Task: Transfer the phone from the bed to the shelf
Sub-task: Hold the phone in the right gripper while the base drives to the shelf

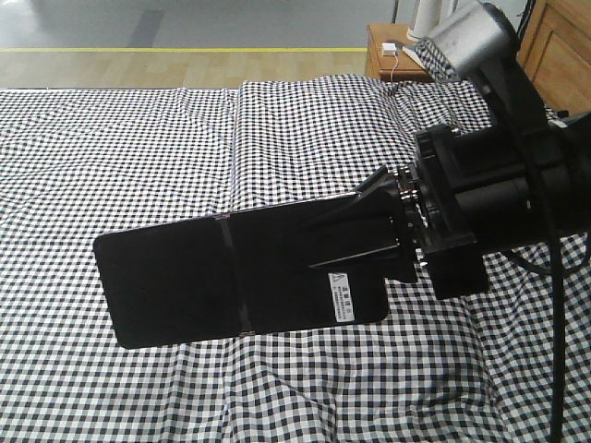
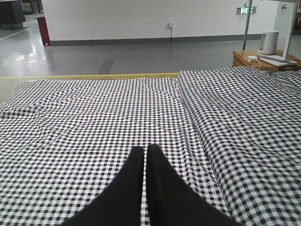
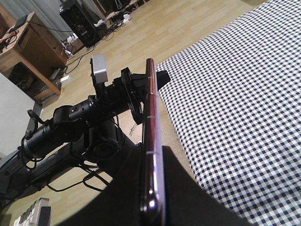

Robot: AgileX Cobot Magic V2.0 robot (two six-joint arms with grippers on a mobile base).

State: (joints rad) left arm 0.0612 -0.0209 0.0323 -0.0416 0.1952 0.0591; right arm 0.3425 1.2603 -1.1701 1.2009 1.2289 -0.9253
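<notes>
Closest to me, my right gripper (image 1: 360, 231) is clamped on one short end of a thin, glossy black rectangular phone (image 1: 231, 277). One black finger lies flat on the face I can see, and the other is behind it. The phone reaches out to my left from those jaws, held above the bed. A crease crosses its middle, and a small white barcode sticker (image 1: 343, 297) sits near the gripped end. In the right wrist view the phone (image 3: 149, 103) appears edge-on, its pinkish-gold rim running straight away from the camera, with a black finger pressed against each side.

My left gripper (image 2: 146, 153) points forward, nearly level, over the bed. Its two black fingers are drawn together with only a hairline gap between them, and they hold nothing.

Beneath both grippers spreads the large, wide bed (image 2: 94, 117), covered in black-and-white small-check gingham cloth. The cloth is softly wrinkled, with a raised fold running away from me just right of the middle.

In the right wrist view, past the phone, my black left arm (image 3: 75, 122) carries a small silver box (image 3: 99, 70) above a pale wooden floor (image 3: 188, 33).

Farther off, a small brown wooden bedside table (image 2: 244, 59) stands at the bed's far right corner, bearing a white cylinder (image 2: 269, 42). A yellow line (image 2: 89, 75) runs along the bed's far edge. Beyond it lie a shiny grey floor (image 2: 117, 52) and a white wall (image 2: 141, 19).
</notes>
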